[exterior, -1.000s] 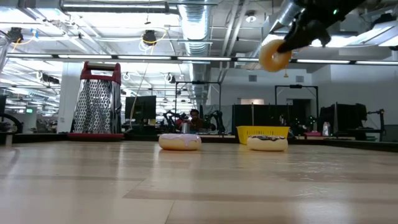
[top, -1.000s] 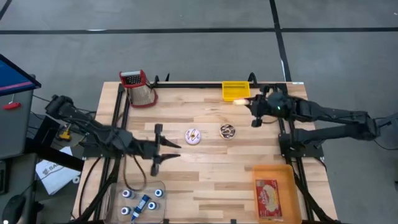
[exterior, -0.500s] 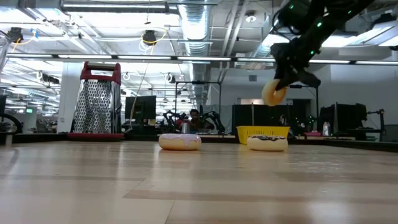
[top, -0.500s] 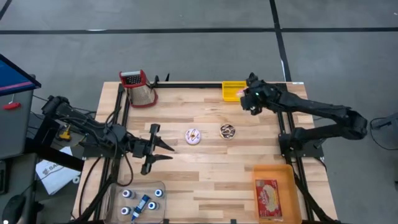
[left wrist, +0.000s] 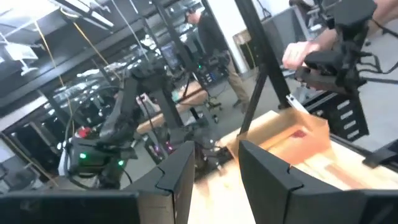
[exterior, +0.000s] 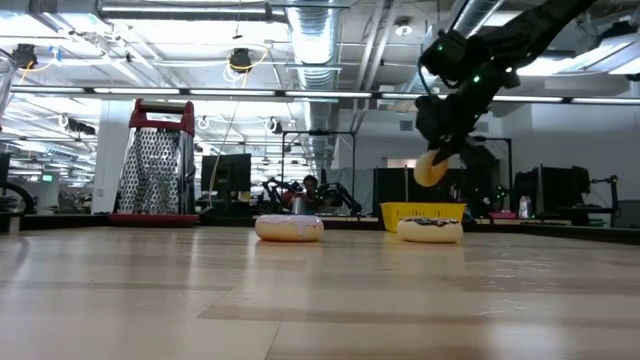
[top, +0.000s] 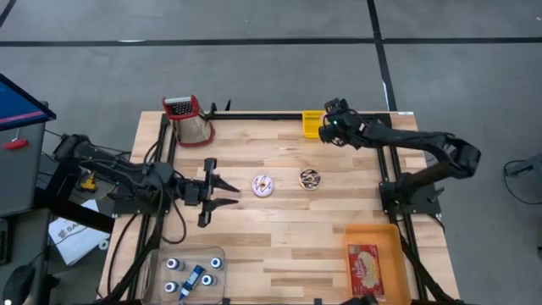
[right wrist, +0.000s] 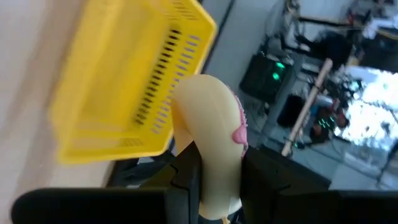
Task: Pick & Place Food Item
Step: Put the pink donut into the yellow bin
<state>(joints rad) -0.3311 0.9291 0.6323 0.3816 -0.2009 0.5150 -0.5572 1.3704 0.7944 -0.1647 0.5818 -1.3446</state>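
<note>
Now the right gripper [right wrist: 214, 177], fingers clamped on the pale donut [right wrist: 208, 134], hangs above the yellow basket [right wrist: 124, 93]; lower it squarely inside before releasing. Left gripper [top: 216, 188] waits over the desk [top: 288, 229], fingers apart.

Right gripper [exterior: 437, 150]: up in the air, clamped on a pale doughnut [exterior: 430, 168], above the yellow basket [exterior: 422, 212].
Table [exterior: 320, 300]: wood, fills the foreground.
Pink doughnut [exterior: 289, 228]: flat on the table, centre.
Dark-topped doughnut [exterior: 430, 230]: flat on the table, just before the basket.
Grater [exterior: 156, 163]: upright at far left, red handle.
Person [exterior: 312, 190]: far off in the room, behind the pink doughnut.
</note>
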